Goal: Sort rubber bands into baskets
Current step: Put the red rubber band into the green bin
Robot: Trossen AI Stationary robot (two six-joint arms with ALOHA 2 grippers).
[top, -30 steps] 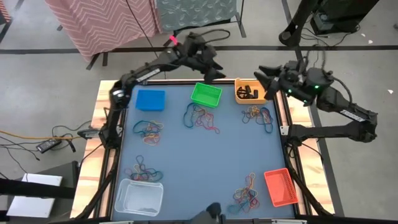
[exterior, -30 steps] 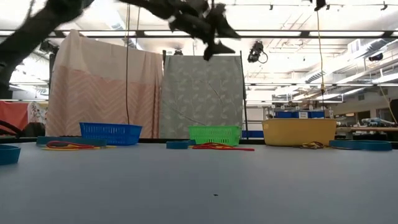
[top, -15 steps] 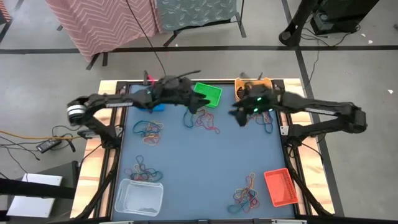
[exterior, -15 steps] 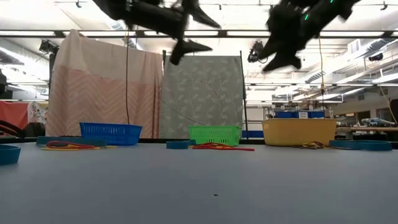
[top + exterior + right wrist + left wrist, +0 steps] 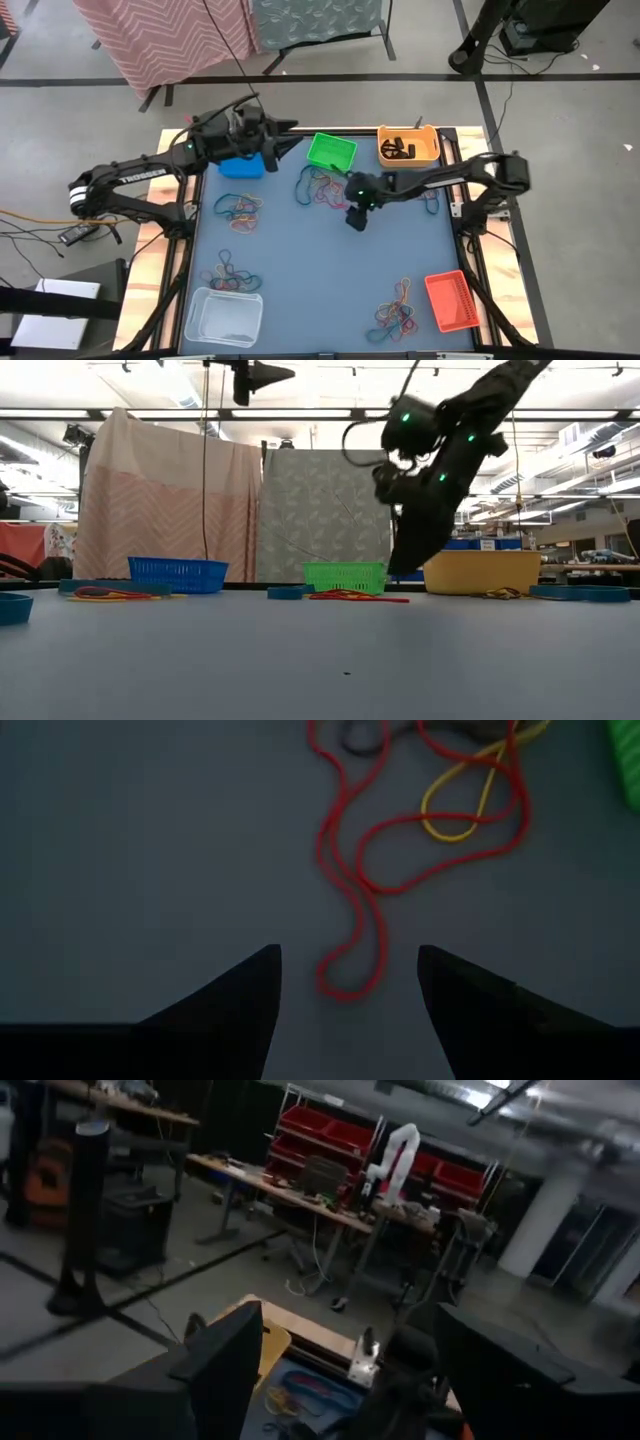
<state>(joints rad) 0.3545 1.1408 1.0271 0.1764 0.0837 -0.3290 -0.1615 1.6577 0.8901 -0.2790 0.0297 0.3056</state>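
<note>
Red rubber band point(image 5: 350, 935) near the desk's far edge, by the green basket point(image 5: 332, 152), sits between my part-open right tool point(image 5: 350, 982), so I'd drop straight and pinch only it, while my left tool point(image 5: 285, 148) waits open.

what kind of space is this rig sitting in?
Probably a robotics lab or workshop: open ceiling with strip lights, red parts bins on racks, cluttered workbenches, and fabric backdrops hung behind the table.
</note>
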